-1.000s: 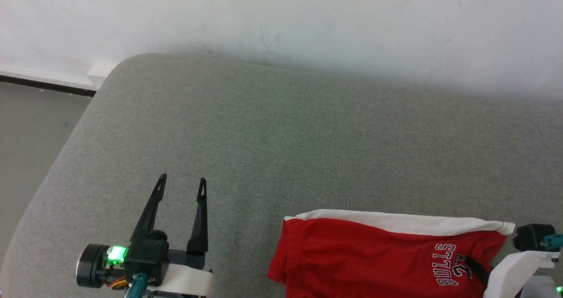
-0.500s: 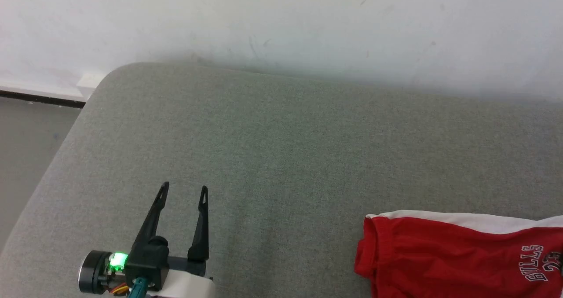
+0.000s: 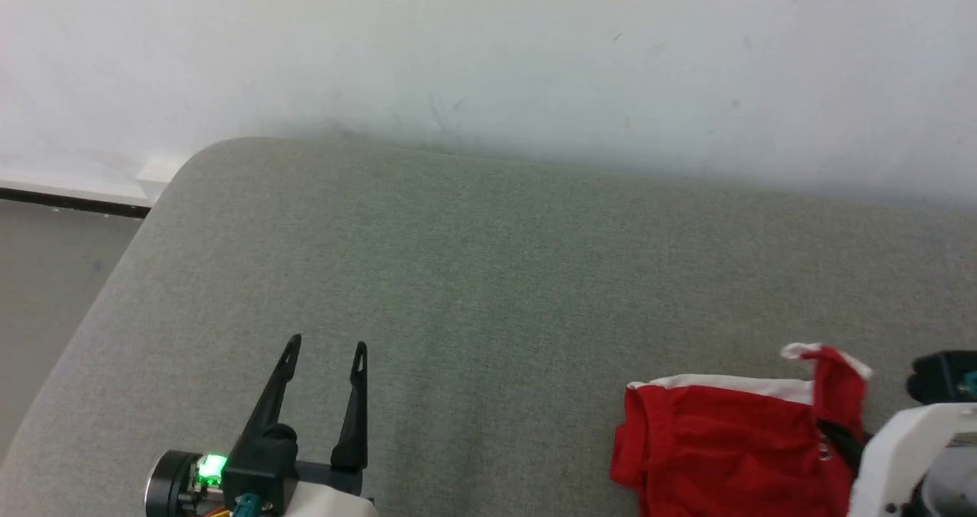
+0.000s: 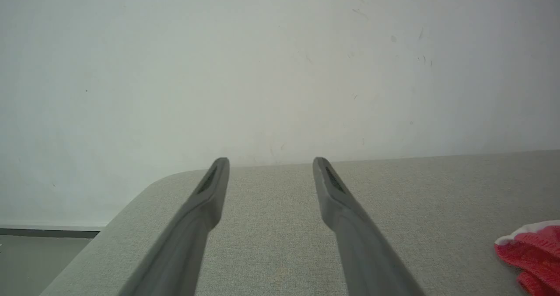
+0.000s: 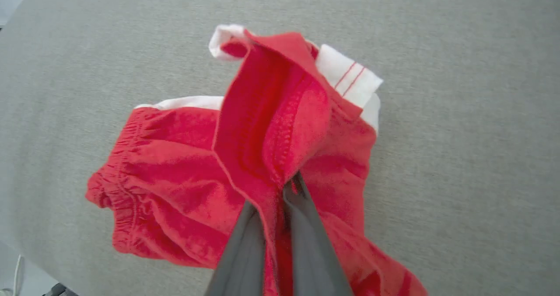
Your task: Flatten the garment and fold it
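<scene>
Because my right claw is clenched on a fold of the red athletic shorts, one leg stands lifted off the grey upholstered surface. Its white hem trim flops over the top, while the elastic waistband lies bunched beside it. I judge this grip is meant to carry the leg across for a fold, though the cloth looks wrinkled. My left claw hangs released and holds nothing, well apart from the shorts, free to pin the waistband. The shorts sit at the surface's near right side.
</scene>
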### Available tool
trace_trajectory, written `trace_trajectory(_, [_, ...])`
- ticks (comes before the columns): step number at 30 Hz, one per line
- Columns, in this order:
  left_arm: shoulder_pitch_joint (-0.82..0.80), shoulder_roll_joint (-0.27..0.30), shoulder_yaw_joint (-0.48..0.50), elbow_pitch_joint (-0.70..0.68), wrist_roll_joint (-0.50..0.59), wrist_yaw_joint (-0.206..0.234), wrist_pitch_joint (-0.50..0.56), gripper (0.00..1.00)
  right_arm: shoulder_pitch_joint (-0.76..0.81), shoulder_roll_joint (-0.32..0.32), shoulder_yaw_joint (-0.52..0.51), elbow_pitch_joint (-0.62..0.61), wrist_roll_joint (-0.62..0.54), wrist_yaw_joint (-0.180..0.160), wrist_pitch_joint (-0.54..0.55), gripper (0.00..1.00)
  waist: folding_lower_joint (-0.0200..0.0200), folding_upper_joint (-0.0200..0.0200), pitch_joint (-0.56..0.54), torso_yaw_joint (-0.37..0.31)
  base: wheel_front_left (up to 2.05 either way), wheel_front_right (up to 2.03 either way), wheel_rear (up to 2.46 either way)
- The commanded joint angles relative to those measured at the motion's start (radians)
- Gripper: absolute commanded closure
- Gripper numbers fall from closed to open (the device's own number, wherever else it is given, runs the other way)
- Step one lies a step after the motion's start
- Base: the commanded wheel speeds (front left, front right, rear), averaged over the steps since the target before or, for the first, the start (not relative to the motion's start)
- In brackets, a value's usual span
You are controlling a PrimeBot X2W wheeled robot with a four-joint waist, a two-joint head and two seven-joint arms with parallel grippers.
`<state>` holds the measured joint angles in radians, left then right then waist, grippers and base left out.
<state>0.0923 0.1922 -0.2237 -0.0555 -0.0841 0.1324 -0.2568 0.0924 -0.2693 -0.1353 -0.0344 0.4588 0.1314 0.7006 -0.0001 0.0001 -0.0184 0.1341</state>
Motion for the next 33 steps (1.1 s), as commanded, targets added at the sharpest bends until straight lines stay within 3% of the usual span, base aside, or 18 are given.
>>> trace_trajectory(1, [0.010,-0.003,0.006,0.000,0.015,-0.005,-0.005,0.00,0.002,0.019,0.015,-0.025,0.016,-0.001,0.013,1.00,0.0001,-0.0001,-0.005,0.008,0.00,0.00,0.00])
trace_trajectory(10, [0.018,-0.017,0.018,0.003,0.025,-0.026,-0.005,0.00,-0.047,0.153,0.107,-0.069,0.056,-0.001,0.060,1.00,0.0001,-0.0001,-0.007,0.052,0.00,0.00,0.00])
trace_trajectory(19, [-0.004,-0.033,0.023,0.008,0.034,-0.042,-0.005,0.00,-0.108,0.184,0.180,0.070,-0.008,-0.001,0.002,1.00,0.0001,-0.0001,0.020,0.091,0.00,0.00,0.00])
trace_trajectory(20, [-0.007,-0.035,0.023,0.009,0.035,-0.044,-0.005,0.00,-0.114,0.179,0.195,0.086,-0.024,-0.001,-0.011,0.86,0.0001,-0.0001,0.023,0.094,0.00,0.00,0.00])
trace_trajectory(21, [-0.009,-0.037,0.024,0.011,0.035,-0.045,-0.005,0.00,-0.119,0.178,0.208,0.102,-0.032,-0.001,-0.025,0.00,0.0001,-0.0001,0.025,0.095,0.00,0.00,0.00])
trace_trajectory(28, [-0.014,-0.043,0.043,0.018,0.036,-0.048,-0.005,0.00,-0.143,0.174,0.341,0.133,0.021,-0.001,-0.067,0.00,0.0001,-0.0001,0.026,0.080,0.00,0.00,0.00])
trace_trajectory(33, [-0.021,-0.035,0.062,0.023,0.034,-0.058,-0.005,0.00,-0.204,0.122,0.379,0.116,0.034,-0.001,-0.131,0.00,0.0001,-0.0001,0.015,0.050,0.00,0.00,0.00])
